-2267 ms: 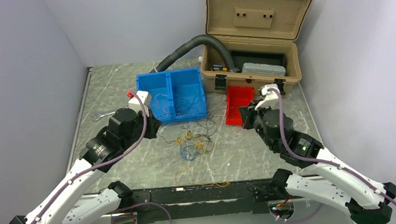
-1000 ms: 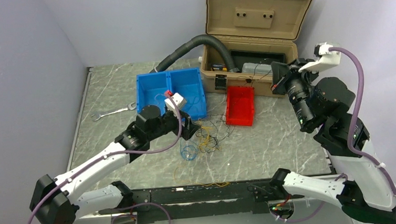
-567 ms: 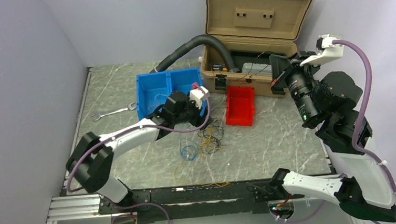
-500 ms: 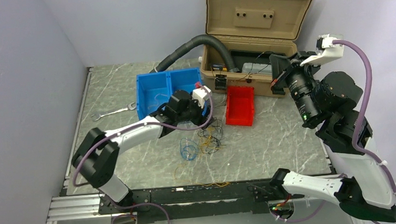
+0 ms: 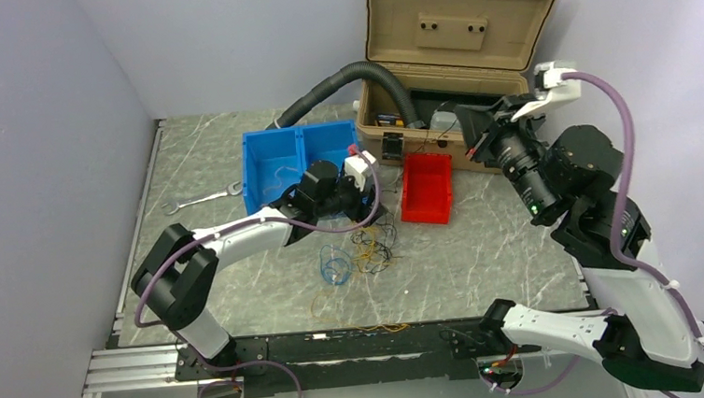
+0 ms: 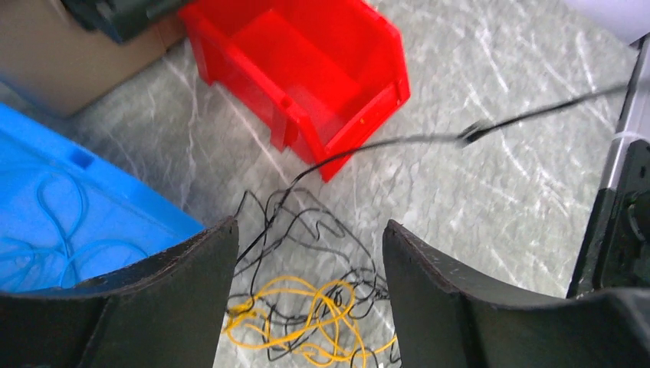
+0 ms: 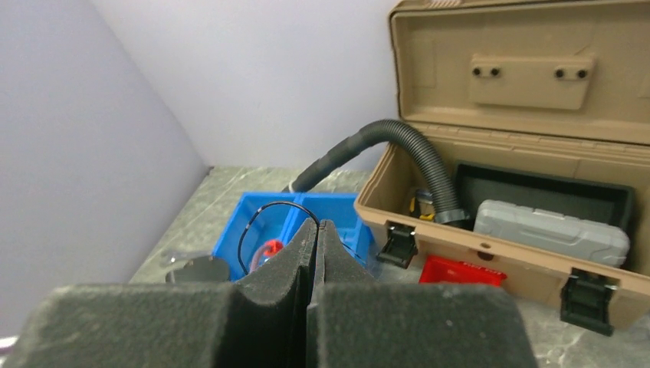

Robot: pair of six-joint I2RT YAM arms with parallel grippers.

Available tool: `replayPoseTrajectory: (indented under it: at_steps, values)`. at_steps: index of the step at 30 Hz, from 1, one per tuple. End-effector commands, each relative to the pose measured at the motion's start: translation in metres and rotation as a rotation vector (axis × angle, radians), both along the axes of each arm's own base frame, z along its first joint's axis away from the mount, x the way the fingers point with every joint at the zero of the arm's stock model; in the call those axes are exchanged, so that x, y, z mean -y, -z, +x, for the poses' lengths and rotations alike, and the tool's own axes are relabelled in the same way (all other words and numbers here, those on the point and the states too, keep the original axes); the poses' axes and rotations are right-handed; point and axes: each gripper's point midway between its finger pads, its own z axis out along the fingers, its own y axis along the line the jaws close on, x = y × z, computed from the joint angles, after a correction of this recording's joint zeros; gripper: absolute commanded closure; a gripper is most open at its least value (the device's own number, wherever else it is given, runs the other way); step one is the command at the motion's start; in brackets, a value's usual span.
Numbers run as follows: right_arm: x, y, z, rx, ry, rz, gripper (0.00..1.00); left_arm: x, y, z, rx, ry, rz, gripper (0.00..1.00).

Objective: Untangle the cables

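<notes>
The cables lie tangled on the table just in front of the bins: yellow cable (image 5: 366, 247) (image 6: 306, 322), black strands (image 6: 322, 230) and a blue loop (image 5: 334, 269). My left gripper (image 5: 372, 207) (image 6: 308, 226) hangs open right above the tangle, with the yellow and black strands showing between its fingers (image 6: 192, 284); nothing is held. My right gripper (image 5: 464, 119) (image 7: 316, 224) is raised in front of the toolbox and shut on a black cable (image 7: 249, 222). That cable (image 6: 383, 142) runs slack down to the tangle.
An open tan toolbox (image 5: 446, 61) stands at the back, with a grey corrugated hose (image 5: 340, 80) leading into it. A blue double bin (image 5: 275, 162) holds thin blue wire. A red bin (image 5: 424, 186) sits beside it. A wrench (image 5: 200, 200) lies to the left. Another yellow cable (image 5: 376, 328) lies near the front edge.
My left arm reached right from beside the blue bin to above the tangle and its jaws opened wide. My right gripper rose, still pinching the black cable.
</notes>
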Motion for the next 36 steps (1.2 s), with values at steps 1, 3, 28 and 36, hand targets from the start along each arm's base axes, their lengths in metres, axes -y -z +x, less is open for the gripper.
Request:
replayPoseTrajectory:
  at_steps: [1,3,28,36]
  values:
    - [-0.025,0.005,-0.003,0.001,-0.116,0.024,1.0,0.021,-0.044,0.002,0.066,0.055,-0.104,0.28]
    - [-0.026,0.003,-0.004,0.002,-0.124,0.036,1.0,0.026,-0.039,0.003,0.038,0.077,-0.095,0.27]
    - [0.046,0.062,-0.017,-0.007,0.137,0.123,1.0,-0.075,-0.273,-0.086,0.265,0.037,-0.226,0.89]
    - [0.034,0.01,-0.025,0.043,0.042,0.178,1.0,-0.052,-0.201,-0.06,0.231,0.024,-0.175,0.2]
